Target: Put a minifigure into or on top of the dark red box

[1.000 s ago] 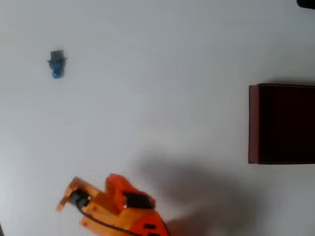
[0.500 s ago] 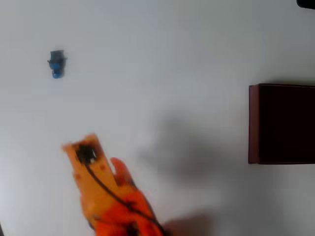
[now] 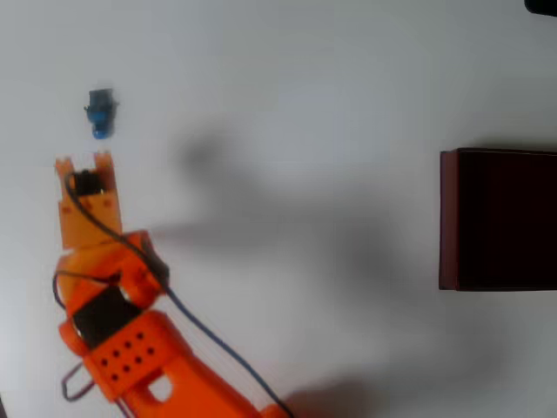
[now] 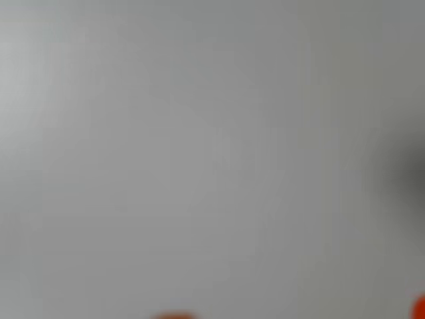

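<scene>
White surface is carrying everything; we are seeing the end effector slightly parted, empty, near the minifigure, with the dark red box far right.

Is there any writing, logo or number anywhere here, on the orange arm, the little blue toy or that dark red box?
None can be read.
Orange arm: no lettering visible.
Minifigure: too small and blurred to show any print.
Dark red box: plain walls.
Wrist view: a grey blur, no text.
</scene>
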You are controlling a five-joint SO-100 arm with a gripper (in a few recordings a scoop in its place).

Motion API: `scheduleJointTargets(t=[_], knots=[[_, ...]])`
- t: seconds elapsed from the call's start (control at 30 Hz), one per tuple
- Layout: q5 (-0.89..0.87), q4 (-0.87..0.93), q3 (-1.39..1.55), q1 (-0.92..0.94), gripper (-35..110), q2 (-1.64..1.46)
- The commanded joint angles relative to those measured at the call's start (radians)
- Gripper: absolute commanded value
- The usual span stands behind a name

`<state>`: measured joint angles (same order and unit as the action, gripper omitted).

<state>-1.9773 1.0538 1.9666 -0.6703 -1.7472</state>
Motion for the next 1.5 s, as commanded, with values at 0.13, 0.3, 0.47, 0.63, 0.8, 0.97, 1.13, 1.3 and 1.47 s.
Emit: scheduleJointTargets(t=[0.13,0.3,0.47,0.63,0.8,0.97,1.13,1.3,1.47], knots=[[0.086,-0.015,-0.198,0.057,19,0.175],[0.077,-0.041,-0.261,0.067,20,0.272],[0.037,-0.029,-0.351,0.058,20,0.362],[0.021,0.061,-0.529,0.048,21,0.474],[0.025,0.100,-0.680,0.038,21,0.572],[0.058,0.170,-0.877,0.041,21,0.707],[0.092,0.210,-0.988,0.054,21,0.779],[0.118,0.215,-1.017,0.077,21,0.798],[0.109,0.204,-1.029,0.081,21,0.811]])
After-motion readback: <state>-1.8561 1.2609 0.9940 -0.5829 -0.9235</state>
